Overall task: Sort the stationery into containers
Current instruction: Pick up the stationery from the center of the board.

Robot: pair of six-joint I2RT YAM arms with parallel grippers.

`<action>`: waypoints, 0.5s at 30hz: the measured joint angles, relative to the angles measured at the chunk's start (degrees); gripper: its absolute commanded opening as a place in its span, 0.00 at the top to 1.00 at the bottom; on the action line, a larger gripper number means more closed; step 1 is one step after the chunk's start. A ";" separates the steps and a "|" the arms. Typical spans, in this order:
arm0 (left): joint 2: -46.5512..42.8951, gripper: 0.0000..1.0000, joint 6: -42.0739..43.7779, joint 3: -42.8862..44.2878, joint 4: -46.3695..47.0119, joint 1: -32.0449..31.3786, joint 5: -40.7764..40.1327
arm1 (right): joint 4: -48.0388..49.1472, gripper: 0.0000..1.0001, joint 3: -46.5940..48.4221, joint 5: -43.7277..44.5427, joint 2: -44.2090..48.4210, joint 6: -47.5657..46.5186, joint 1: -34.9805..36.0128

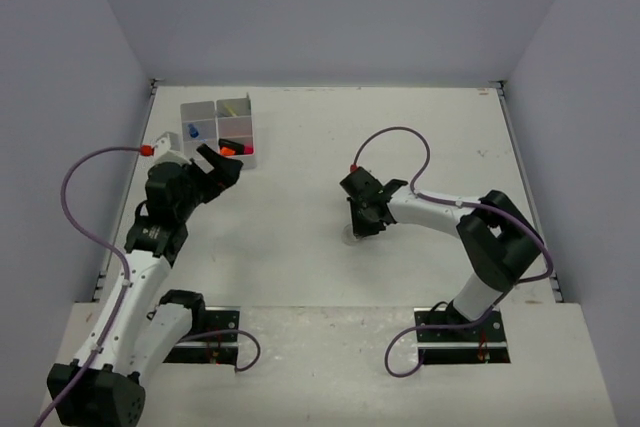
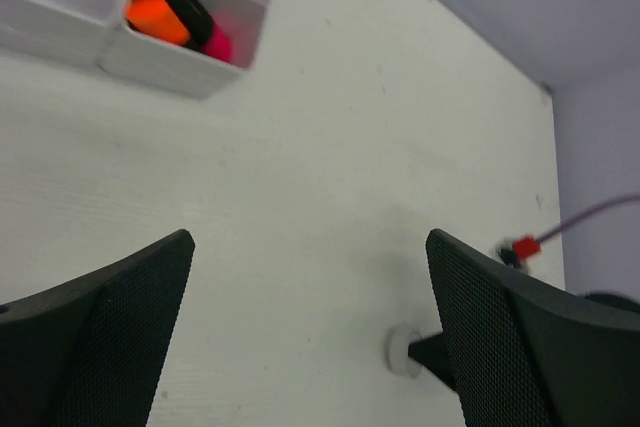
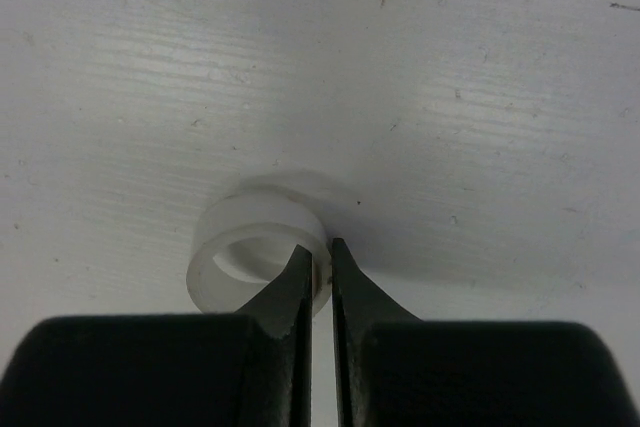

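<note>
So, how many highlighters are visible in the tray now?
2: an orange-ended highlighter and a pink-ended highlighter, lying together in one corner compartment of the tray. Others may be hidden.

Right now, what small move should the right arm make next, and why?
Probably lift straight up a little. The right end effector is shut on the wall of the tape ring, which lies on the table, apart from the tray.

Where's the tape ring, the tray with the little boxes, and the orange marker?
tape ring (image 3: 265,215): right wrist view, on its far rim.
tray (image 1: 198,112): top view, on the bare back-left compartment.
orange highlighter (image 2: 155,19): left wrist view, on its orange end.
</note>
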State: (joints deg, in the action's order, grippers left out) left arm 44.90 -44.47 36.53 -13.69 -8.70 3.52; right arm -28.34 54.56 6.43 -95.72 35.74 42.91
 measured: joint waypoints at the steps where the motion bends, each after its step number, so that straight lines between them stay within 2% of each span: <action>1: 0.23 0.00 -0.04 -1.56 0.90 -3.13 0.82 | -0.25 1.00 0.18 0.35 0.06 0.34 0.70; 3: 2.35 0.01 -0.47 -4.61 3.48 -9.99 2.94 | -1.09 1.00 0.88 1.02 0.67 0.95 2.38; 8: 14.33 0.16 -1.65 -9.17 17.19 -25.92 9.44 | -2.69 1.00 5.28 4.23 4.61 3.20 5.85; 11: 17.88 0.22 -2.45 -9.42 22.91 -29.26 11.29 | -2.07 1.00 6.60 5.72 9.12 4.42 7.23; 14: 18.89 0.38 -3.00 -9.44 28.98 -29.69 12.72 | -1.97 1.00 7.45 7.05 12.56 5.46 8.41; 15: 19.16 0.39 -3.09 -9.42 30.61 -29.73 13.06 | -1.91 1.00 7.80 7.53 13.11 5.72 8.79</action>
State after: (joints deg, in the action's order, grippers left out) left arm 64.06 -47.56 27.11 16.92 -38.42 16.59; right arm -30.25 62.35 13.97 -82.61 41.45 51.70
